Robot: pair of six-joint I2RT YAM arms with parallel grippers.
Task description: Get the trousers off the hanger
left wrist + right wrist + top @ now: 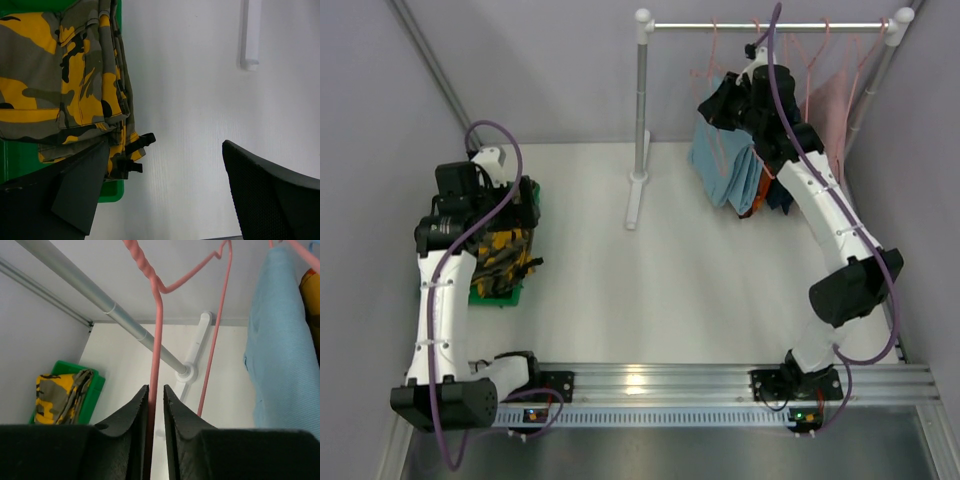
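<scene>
Aloft, outstretched right claw (156,390) clamped on hanger (157,340); left claw (166,150) apart, high over trousers (60,85)

Robot lab test cell, not a home. Bare white table (600,280) boxed in by blank grey walls (380,100). Alu extrusion rail (720,385) well behind both grippers, at arm bases. Props only: mini clothes rack (770,26), bar just above right gripper (156,395); green bin (15,160) below left gripper (165,145).
</scene>
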